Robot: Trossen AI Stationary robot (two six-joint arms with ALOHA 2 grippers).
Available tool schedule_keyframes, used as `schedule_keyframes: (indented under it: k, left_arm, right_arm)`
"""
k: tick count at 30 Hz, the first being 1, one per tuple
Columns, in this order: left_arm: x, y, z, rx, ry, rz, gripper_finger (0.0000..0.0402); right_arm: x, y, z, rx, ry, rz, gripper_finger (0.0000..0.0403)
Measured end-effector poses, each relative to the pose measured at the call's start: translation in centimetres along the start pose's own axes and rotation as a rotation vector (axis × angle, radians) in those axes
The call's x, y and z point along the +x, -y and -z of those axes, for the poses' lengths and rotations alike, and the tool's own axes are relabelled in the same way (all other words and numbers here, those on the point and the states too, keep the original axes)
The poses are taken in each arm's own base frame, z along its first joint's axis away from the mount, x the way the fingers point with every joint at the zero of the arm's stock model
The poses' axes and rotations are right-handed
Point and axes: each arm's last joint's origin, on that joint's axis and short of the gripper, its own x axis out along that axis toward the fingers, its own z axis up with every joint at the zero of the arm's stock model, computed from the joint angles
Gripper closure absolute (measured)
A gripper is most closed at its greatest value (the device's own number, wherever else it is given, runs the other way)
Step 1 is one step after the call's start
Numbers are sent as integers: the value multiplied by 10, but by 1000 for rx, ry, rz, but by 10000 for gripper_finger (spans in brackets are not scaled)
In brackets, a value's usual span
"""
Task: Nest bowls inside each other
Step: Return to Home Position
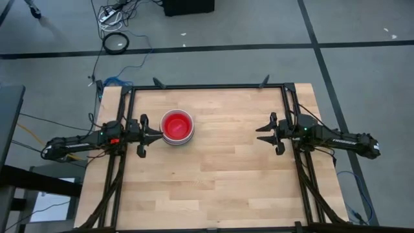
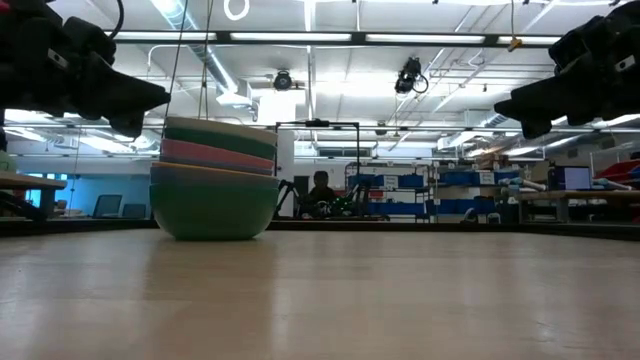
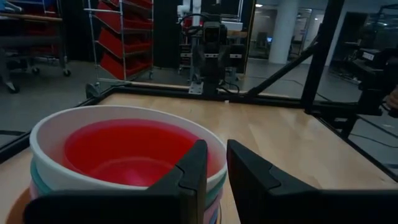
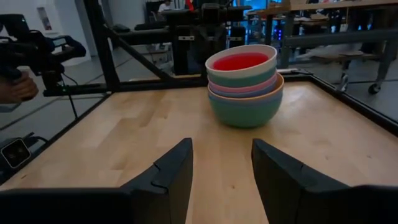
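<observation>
The bowls stand nested in one stack point(image 1: 176, 126) on the table's left half. A green bowl point(image 2: 213, 205) sits at the bottom, its base on the wood. Above it show a pink rim point(image 2: 215, 152) and a white rim point(image 4: 242, 53), with a red bowl point(image 3: 124, 152) innermost. My left gripper point(image 1: 159, 134) hangs level just left of the stack, slightly above its rim, fingers a little apart and holding nothing point(image 3: 216, 155). My right gripper point(image 1: 259, 134) hangs level at the right, far from the stack, open and holding nothing point(image 4: 222, 152).
A black frame point(image 1: 207, 86) runs along the table's far, left and right edges. Bare wood point(image 1: 220, 175) lies between the grippers and toward the near edge. Beyond the table a person point(image 2: 320, 190) sits in the room, and a hand point(image 4: 15, 87) holds a device.
</observation>
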Motion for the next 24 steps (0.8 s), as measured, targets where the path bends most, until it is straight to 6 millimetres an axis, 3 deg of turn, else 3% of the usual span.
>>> schedule_keyframes:
  k: [24]
  left_arm:
    - [0, 0, 0, -1, 3, 0, 331]
  right_arm:
    - [0, 0, 3, 89, -30, -1, 248]
